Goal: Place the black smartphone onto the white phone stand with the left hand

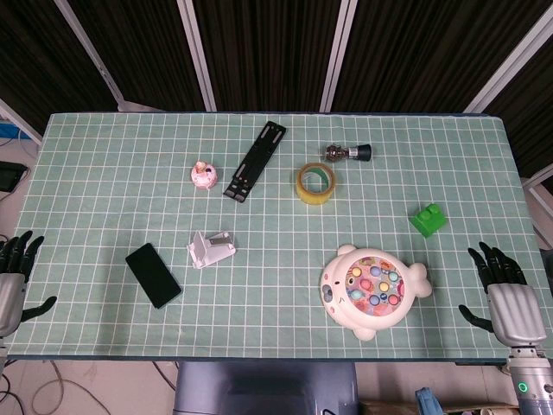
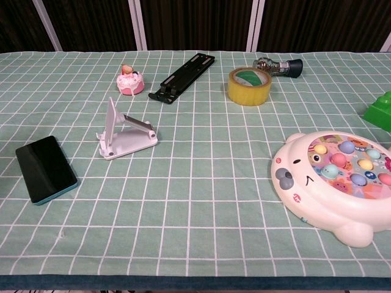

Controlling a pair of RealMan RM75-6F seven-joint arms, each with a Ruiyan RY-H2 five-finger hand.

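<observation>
The black smartphone [image 1: 153,275] [image 2: 46,168] lies flat, screen up, on the green checked cloth at the near left. Just right of it and slightly farther back stands the white phone stand [image 1: 209,248] [image 2: 124,132], its back plate raised and nothing on it. My left hand [image 1: 15,278] hangs off the table's left edge with fingers spread, well left of the phone and holding nothing. Over the table's right side my right hand [image 1: 505,294] is also spread and holds nothing. Neither hand shows in the chest view.
A pink cake toy [image 1: 204,175], a black bracket [image 1: 257,161], a yellow tape roll [image 1: 316,182] and a small bulb-like part [image 1: 347,154] lie farther back. A green block [image 1: 429,219] and a white fishing-game toy [image 1: 373,289] sit on the right.
</observation>
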